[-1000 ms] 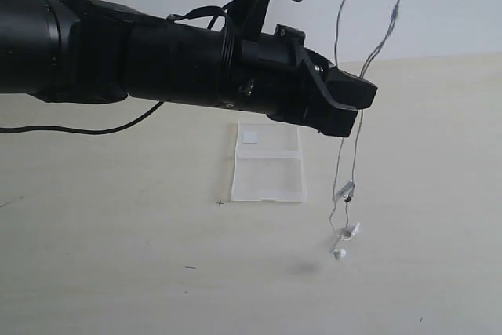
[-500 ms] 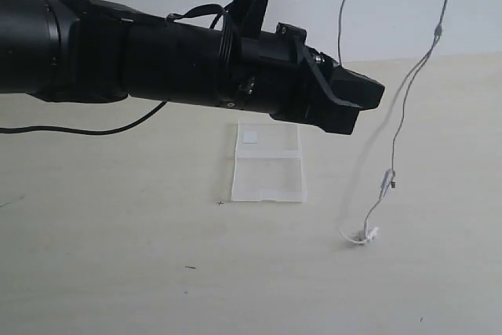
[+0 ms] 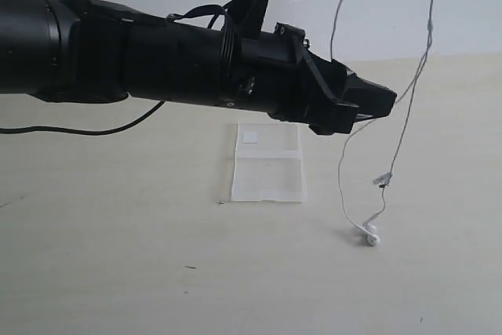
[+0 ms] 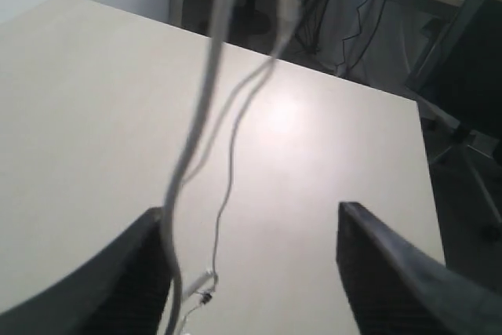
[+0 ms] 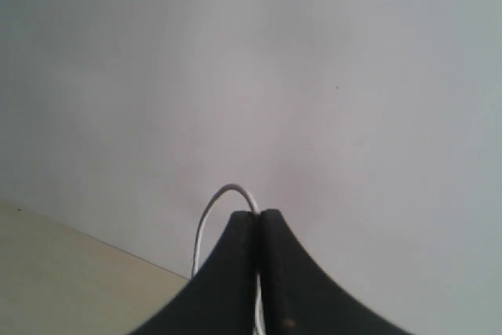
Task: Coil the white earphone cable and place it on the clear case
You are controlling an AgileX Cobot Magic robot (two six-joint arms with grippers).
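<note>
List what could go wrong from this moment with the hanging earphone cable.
1. The left pincer is open, and the white earphone cable runs beside one finger, not mid-gap. Closing may miss it or catch only one strand.
2. The earbuds hang above the table, apart from the clear case. The two loose strands could tangle if dragged.
3. The right pincer is shut on a thin loop alone, so a tug might pull it free.

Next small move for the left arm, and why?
Probably close the left gripper on the white earphone cable. Its fingers are open, and a hanging strand runs along one finger's inner edge. The right gripper pinches the cable. The earbuds dangle uncoiled beside the clear case.
</note>
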